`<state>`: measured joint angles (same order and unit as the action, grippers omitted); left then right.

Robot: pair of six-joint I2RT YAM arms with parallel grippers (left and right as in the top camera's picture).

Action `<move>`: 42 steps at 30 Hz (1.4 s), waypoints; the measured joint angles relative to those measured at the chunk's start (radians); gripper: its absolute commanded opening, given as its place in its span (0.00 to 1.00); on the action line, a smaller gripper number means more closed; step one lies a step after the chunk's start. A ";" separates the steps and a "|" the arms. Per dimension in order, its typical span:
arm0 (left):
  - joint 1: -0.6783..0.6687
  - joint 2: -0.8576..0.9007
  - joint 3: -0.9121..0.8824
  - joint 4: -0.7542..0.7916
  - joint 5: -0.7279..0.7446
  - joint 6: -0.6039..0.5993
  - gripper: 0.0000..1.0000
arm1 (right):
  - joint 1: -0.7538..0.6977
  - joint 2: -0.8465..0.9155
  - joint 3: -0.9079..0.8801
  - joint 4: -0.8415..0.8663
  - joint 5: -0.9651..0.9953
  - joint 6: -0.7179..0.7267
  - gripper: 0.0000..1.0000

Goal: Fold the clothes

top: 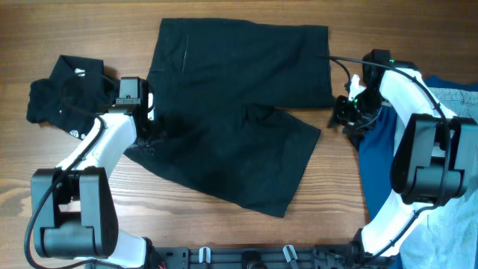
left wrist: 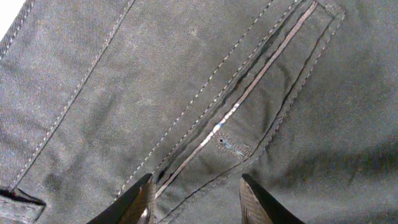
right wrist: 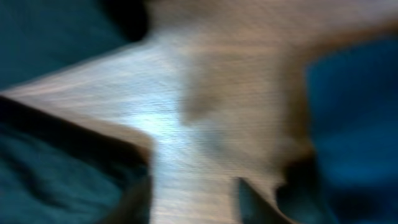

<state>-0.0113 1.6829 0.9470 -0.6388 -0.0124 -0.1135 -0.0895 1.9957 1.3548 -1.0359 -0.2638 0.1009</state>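
Large black shorts (top: 231, 112) lie spread across the middle of the table, one leg reaching toward the front. My left gripper (top: 149, 133) is at their left edge; in the left wrist view its open fingers (left wrist: 196, 202) hover over the dark fabric next to a stitched welt pocket (left wrist: 249, 99). My right gripper (top: 345, 112) is just off the shorts' right edge; its blurred wrist view shows open, empty fingers (right wrist: 193, 202) over bare wood, shorts (right wrist: 56, 180) to the left and blue fabric (right wrist: 354, 124) to the right.
A small black white-printed shirt (top: 67, 93) lies crumpled at the far left. A blue top (top: 377, 149) and light-blue jeans (top: 455, 101) are piled at the right edge. The wooden table (top: 328, 217) shows at the front.
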 measured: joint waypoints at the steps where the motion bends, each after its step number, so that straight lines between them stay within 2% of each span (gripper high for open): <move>1: 0.000 0.000 0.000 0.000 0.000 0.000 0.44 | 0.004 0.000 -0.008 0.023 -0.026 -0.016 0.72; 3: 0.000 0.000 0.000 0.000 0.000 0.000 0.45 | 0.023 -0.005 -0.053 0.093 -0.070 -0.035 0.70; 6: 0.000 0.000 0.000 -0.002 0.000 0.000 0.45 | 0.057 -0.029 -0.115 0.187 -0.113 -0.047 0.35; 7: 0.000 0.000 0.000 -0.001 0.000 0.000 0.45 | 0.069 -0.033 -0.131 0.208 -0.134 -0.054 0.17; 8: 0.000 0.000 0.000 -0.004 0.000 0.000 0.45 | 0.077 -0.032 -0.143 0.217 -0.148 -0.059 0.08; 9: 0.000 0.000 0.000 -0.004 0.000 0.000 0.46 | 0.085 -0.032 -0.156 0.214 -0.164 -0.071 0.04; 15: 0.000 0.000 0.000 -0.005 0.000 0.000 0.46 | 0.077 -0.032 -0.153 0.133 -0.165 -0.095 0.04; 20: 0.000 0.000 0.000 -0.004 0.000 0.000 0.47 | 0.002 -0.115 -0.050 0.151 -0.045 -0.022 0.04; 22: 0.000 0.000 0.000 -0.004 0.000 0.000 0.52 | -0.020 -0.169 -0.028 0.179 -0.019 -0.002 0.58; 24: 0.000 0.000 0.000 -0.004 0.000 -0.002 0.60 | -0.024 -0.187 -0.023 0.177 -0.003 0.011 0.67; 26: 0.000 0.000 0.000 -0.004 0.000 0.000 0.62 | -0.023 -0.187 -0.023 0.148 0.005 0.011 0.69; 27: 0.000 0.000 0.000 -0.004 0.000 0.002 0.62 | -0.024 -0.187 -0.023 0.134 0.007 0.013 0.69; 29: 0.000 0.000 0.000 -0.004 0.000 0.000 0.61 | -0.024 -0.187 -0.023 0.098 0.012 0.016 0.59; 31: 0.000 0.000 0.000 -0.004 0.000 0.000 0.49 | -0.024 -0.187 -0.023 0.063 0.016 0.024 0.25; 32: 0.000 0.000 0.000 -0.004 0.000 -0.001 0.37 | -0.024 -0.187 -0.023 0.050 0.018 0.024 0.12; 33: 0.000 0.000 0.000 -0.003 0.000 0.005 0.26 | -0.024 -0.187 -0.023 0.025 0.014 0.030 0.04; 34: 0.000 0.000 0.000 -0.002 0.000 -0.003 0.15 | -0.024 -0.187 -0.023 0.014 -0.001 0.031 0.04; 36: 0.000 0.000 -0.001 0.016 0.001 0.003 0.05 | -0.019 -0.188 -0.039 0.031 -0.048 0.033 0.04; 42: 0.000 0.000 -0.011 0.064 0.000 0.002 0.04 | 0.089 -0.185 -0.226 0.211 -0.082 0.080 0.04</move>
<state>-0.0113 1.6833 0.9360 -0.5747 -0.0120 -0.1120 -0.0010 1.8111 1.1286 -0.8246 -0.3462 0.1814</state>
